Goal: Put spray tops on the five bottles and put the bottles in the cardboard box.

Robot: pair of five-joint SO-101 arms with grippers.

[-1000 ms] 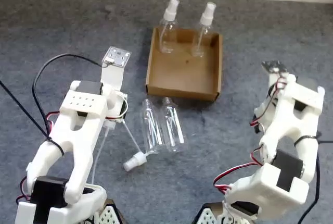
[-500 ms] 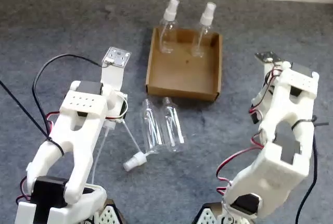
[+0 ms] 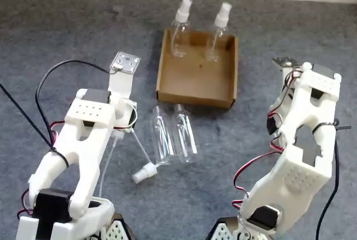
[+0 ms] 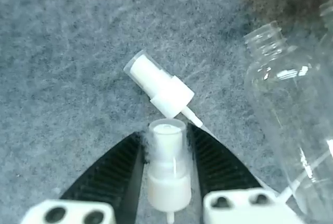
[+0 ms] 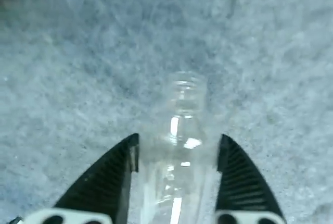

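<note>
The grey carpeted surface (image 3: 67, 28) carried a shallow brown cardboard box (image 3: 195, 78) with two capped clear bottles (image 3: 179, 30) standing inside. Your left gripper (image 4: 165, 134) had its jaws pinching a white plastic spray top (image 4: 167, 182). Your right gripper (image 5: 178, 139) had its jaws closing around a clear open-necked plastic bottle (image 5: 182, 125). Two uncapped bottles (image 3: 162, 137) lay near the box.

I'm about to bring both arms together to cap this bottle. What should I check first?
1. Left gripper shut on spray top: ok.
2. Right gripper shut on bottle: not ok, still closing.
3. That bottle's neck open, uncapped: ok.
4. Spray top lined up with that neck: not ok, the grippers are far apart.
5. Held top's dip tube straight: cannot tell.
6. Cardboard box has room beside the capped bottles: ok.
</note>
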